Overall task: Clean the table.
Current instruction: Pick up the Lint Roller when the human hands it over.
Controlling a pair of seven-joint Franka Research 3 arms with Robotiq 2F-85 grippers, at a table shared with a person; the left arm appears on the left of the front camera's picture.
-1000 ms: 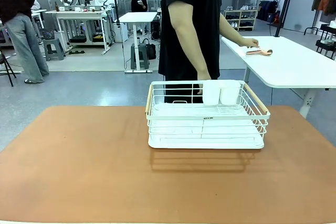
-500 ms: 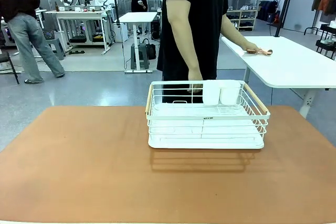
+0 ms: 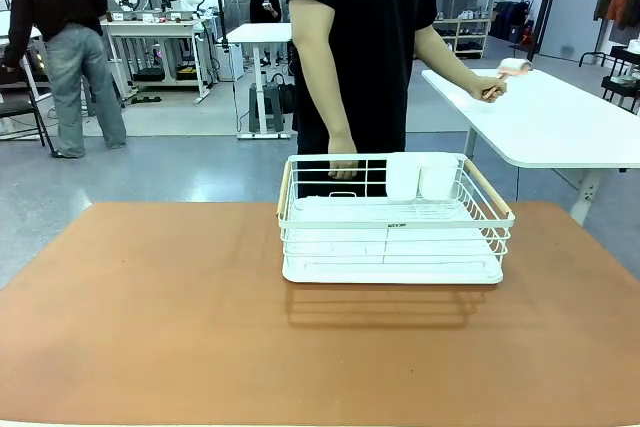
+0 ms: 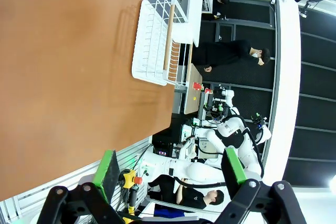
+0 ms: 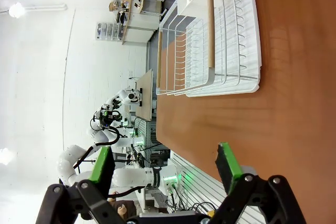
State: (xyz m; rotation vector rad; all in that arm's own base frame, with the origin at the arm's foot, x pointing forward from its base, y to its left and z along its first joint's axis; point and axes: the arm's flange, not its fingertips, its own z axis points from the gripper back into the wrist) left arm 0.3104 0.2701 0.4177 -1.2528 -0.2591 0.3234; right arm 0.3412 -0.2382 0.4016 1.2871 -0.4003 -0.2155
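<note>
The terracotta surface (image 3: 150,327) is filling the lower half of the front view. A white wire dish rack (image 3: 393,237) is sitting on it just right of centre, close to the far edge, with its long axis running across the frame. Two white cups (image 3: 420,177) are standing in its far right corner. The person is letting one hand (image 3: 343,167) hang down behind the rack. The other hand (image 3: 488,87) is holding a small pinkish item (image 3: 513,66) above the white surface (image 3: 560,127) at the upper right; I cannot tell what that item is.

The left arm's fingers (image 4: 107,171) are standing spread wide with nothing between them, and the terracotta top is lying ahead of them in the upper left of that view. The right arm's fingers (image 5: 101,166) are likewise spread and empty. The rack is looming larger in the upper right of the right wrist view, so the right arm is probably nearer to it. Bare room is lying open in front of the rack and to both sides.
</note>
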